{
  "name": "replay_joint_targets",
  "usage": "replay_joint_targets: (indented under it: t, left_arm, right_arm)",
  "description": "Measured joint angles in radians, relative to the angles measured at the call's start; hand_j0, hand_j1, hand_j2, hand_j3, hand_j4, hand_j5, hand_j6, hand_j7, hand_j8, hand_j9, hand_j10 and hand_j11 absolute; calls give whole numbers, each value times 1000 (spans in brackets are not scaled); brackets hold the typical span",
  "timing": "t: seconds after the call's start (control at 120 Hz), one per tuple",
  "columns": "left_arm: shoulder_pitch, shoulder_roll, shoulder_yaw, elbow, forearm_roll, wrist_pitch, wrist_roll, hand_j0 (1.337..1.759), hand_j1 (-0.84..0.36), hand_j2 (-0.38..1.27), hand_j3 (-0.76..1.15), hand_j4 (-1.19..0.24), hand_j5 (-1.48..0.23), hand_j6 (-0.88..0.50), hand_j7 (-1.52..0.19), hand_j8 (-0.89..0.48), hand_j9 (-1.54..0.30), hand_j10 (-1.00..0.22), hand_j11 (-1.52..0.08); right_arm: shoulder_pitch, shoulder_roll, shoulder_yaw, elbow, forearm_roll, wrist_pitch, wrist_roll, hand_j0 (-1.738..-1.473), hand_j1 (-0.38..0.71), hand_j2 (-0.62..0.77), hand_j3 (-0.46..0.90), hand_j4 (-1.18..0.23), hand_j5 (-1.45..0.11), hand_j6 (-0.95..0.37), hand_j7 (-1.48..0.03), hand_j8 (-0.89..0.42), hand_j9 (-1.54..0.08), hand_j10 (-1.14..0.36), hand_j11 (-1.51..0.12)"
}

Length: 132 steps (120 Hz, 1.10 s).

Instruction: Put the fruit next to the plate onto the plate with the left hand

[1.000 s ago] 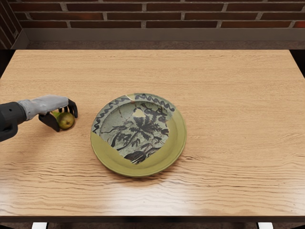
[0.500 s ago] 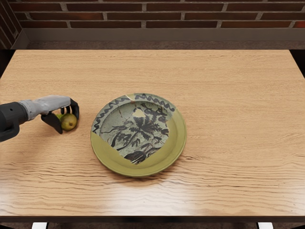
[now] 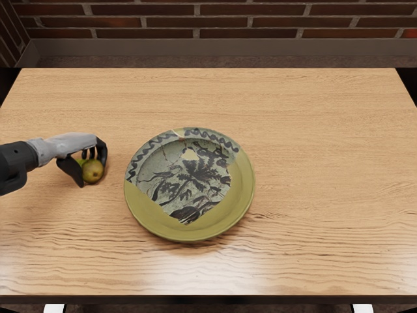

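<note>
The small green fruit (image 3: 93, 171) sat near the plate (image 3: 242, 189), left of its rim, with our left hand (image 3: 85, 162) curled around it in a grasp. We judged that a shallow hold might let it slip and roll across the table (image 3: 313, 130). The fingers hid its far side, and we couldn't tell whether it had lifted.

My left arm (image 3: 29, 155) reaches in from the left edge, forearm nearly level, and my left hand (image 3: 83, 160) curls its dark fingers (image 3: 101, 149) around the fruit (image 3: 92, 171).
</note>
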Motion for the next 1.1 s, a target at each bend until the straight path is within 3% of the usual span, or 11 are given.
replay_joint_targets:
  t: [0.158, 0.275, 0.308, 0.467, 0.475, 0.583, 0.625, 0.683, 0.767, 0.808, 1.1]
  left_arm:
    - [-1, 1, -1, -2, 1, -6, 0, 1648, -254, 526, 0, -554, -1154, -396, -1145, -420, -1148, -498, -1168]
    - [-12, 1, 0, -3, -2, -8, 0, 1650, -322, 651, 0, -514, -1202, -342, -1169, -384, -1148, -550, -1169]
    - [-15, 3, 0, -4, -7, -9, 0, 1651, -307, 559, 0, -500, -1214, -329, -1172, -398, -1143, -552, -1166]
    - [-45, 23, -1, -21, -33, -20, -1, 1652, -304, 607, 0, -509, -1227, -351, -1171, -419, -1158, -689, -1175]
    - [-50, 28, -1, -22, -36, -22, -1, 1652, -302, 603, 0, -516, -1212, -416, -1176, -406, -1160, -695, -1176]
    - [-75, 50, -2, -38, -68, -47, -1, 1652, -289, 576, 0, -517, -1220, -358, -1173, -420, -1162, -751, -1174]
    - [-90, 58, -1, -49, -81, -54, -1, 1652, -326, 665, 0, -501, -1228, -338, -1173, -406, -1161, -770, -1172]
    - [-122, 75, -1, -64, -109, -72, 0, 1652, -294, 522, 0, -500, -1220, -348, -1175, -412, -1160, -790, -1169]
    - [-153, 89, -2, -86, -155, -105, -1, 1652, -305, 630, 0, -506, -1219, -359, -1169, -430, -1162, -808, -1170]
    - [-171, 102, -2, -98, -174, -118, -1, 1652, -267, 534, 0, -531, -1208, -402, -1164, -473, -1160, -815, -1168]
    - [-315, 101, -1, -153, -301, -281, -1, 1655, -310, 639, 0, -519, -1192, -392, -1152, -457, -1151, -840, -1159]
  right_arm:
    - [0, 0, 0, 0, 0, 0, 0, -1658, -320, -5, 0, -24, -31, -24, -31, -24, -31, -24, -31]
    - [0, 0, 0, 0, 0, 0, 0, -1658, -320, -5, 0, -24, -31, -24, -31, -24, -31, -24, -31]
    - [0, 0, 0, 0, 0, 0, 0, -1658, -320, -5, 0, -24, -31, -24, -31, -24, -31, -24, -31]
    - [0, 0, 0, 0, 0, 0, 0, -1658, -320, -5, 0, -24, -31, -24, -31, -24, -31, -24, -31]
    - [0, 0, 0, 0, 0, 0, 0, -1658, -320, -5, 0, -24, -31, -24, -31, -24, -31, -24, -31]
    - [0, 0, 0, 0, 0, 0, 0, -1658, -320, -5, 0, -24, -31, -24, -31, -24, -31, -24, -31]
    - [0, 0, 0, 0, 0, 0, 0, -1658, -320, -5, 0, -24, -31, -24, -31, -24, -31, -24, -31]
    - [0, 0, 0, 0, 0, 0, 0, -1658, -320, -5, 0, -24, -31, -24, -31, -24, -31, -23, -31]
    - [0, 0, 0, 0, 0, 0, 0, -1658, -320, -5, 0, -24, -31, -24, -31, -24, -31, -24, -31]
    - [0, 0, 0, 0, 0, 0, 0, -1658, -320, -5, 0, -24, -31, -24, -31, -24, -31, -24, -31]
    - [0, 0, 0, 0, 0, 0, 0, -1658, -320, -5, 0, -24, -31, -24, -31, -24, -31, -24, -31]
